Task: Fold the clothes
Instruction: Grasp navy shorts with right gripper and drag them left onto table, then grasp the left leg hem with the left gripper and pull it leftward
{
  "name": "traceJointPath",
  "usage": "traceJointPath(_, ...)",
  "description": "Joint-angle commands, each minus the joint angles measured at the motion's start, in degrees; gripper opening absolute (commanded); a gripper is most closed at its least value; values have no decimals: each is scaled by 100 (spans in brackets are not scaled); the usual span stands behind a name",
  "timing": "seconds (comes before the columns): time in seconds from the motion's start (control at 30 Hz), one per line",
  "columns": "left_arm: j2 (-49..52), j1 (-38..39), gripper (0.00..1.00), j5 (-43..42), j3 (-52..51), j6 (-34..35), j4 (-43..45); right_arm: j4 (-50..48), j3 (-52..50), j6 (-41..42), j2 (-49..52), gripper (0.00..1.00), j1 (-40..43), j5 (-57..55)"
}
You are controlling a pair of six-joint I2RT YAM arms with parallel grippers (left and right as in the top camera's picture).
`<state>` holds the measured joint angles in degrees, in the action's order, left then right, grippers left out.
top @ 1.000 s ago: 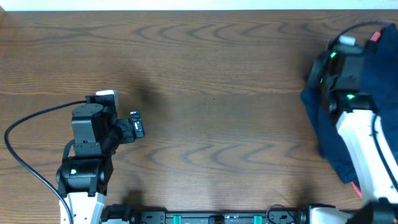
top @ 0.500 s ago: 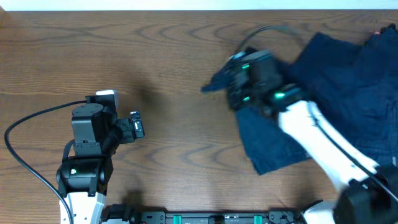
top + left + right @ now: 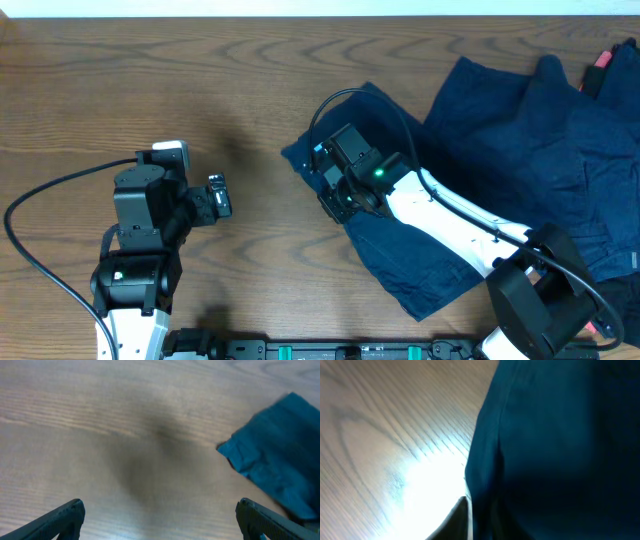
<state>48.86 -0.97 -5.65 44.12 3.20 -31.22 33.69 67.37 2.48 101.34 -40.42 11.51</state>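
Observation:
A navy garment [image 3: 470, 130] lies spread and creased over the right half of the wooden table [image 3: 250, 80]. One part of it is drawn out toward the table's middle. My right gripper [image 3: 335, 187] sits at that leading edge and is shut on the cloth. In the right wrist view the navy garment [image 3: 560, 435] fills most of the frame and both fingertips of the right gripper [image 3: 470, 517] show at the bottom edge. My left gripper [image 3: 218, 198] is open and empty at the left. In the left wrist view the left gripper [image 3: 160, 520] hovers over bare wood, with a corner of the garment [image 3: 280, 455] ahead on the right.
More navy cloth is heaped at the far right edge [image 3: 600, 190]. A small red object [image 3: 602, 58] peeks out at the top right corner. A black cable [image 3: 50, 195] loops left of the left arm.
My right arm has swept from the far right to the table's middle, dragging the navy garment out with it. The left arm has not moved.

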Motion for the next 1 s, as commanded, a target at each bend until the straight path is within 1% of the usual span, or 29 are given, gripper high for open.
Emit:
traceJointPath(0.0, 13, -24, 98, -35, 122, 61, 155, 153, -2, 354, -116, 26, -7, -573)
traceJointPath(0.1, 28, -24, 98, -37, 122, 317, 352, 302, -2, 994, -354, 39, 24, -1294)
traceJointPath(0.13, 55, -24, 98, -39, 122, 389, 442, 304, -2, 1099, -466, 49, 33, -1456)
traceJointPath(0.17, 105, -24, 98, -72, 122, 439, 544, 299, -2, 1126, -629, 75, 52, -1582)
traceJointPath(0.2, 184, -24, 98, -195, 122, 439, 651, 291, -2, 1123, -807, 96, 81, -1705)
traceJointPath(0.23, 249, -24, 98, -304, 122, 439, 719, 286, -2, 1123, -933, 99, 109, -1810)
traceJointPath(0.33, 634, -24, 98, -780, 125, 452, 944, 297, -2, 1141, -1427, 99, 269, -2238)
traceJointPath(0.47, 1320, -24, 98, -1150, 136, 774, 1130, 494, -2, 1672, -1978, 99, 619, -2636)
traceJointPath(0.6, 2098, -20, 98, -1668, 181, 992, 1373, 793, -2, 2017, -2302, 99, 1113, -2651)
traceJointPath(0.67, 2511, -20, 98, -1899, 181, 1231, 1624, 970, -2, 2022, -2417, 99, 1423, -2629)
traceJointPath(0.83, 3434, -17, 98, -2557, 181, 1696, 2505, 1287, -2, 2024, -2485, 99, 1816, -2625)
traceJointPath(0.97, 4024, -17, 98, -2568, 181, 2186, 3189, 1491, -2, 2022, -2483, 99, 1945, -2627)
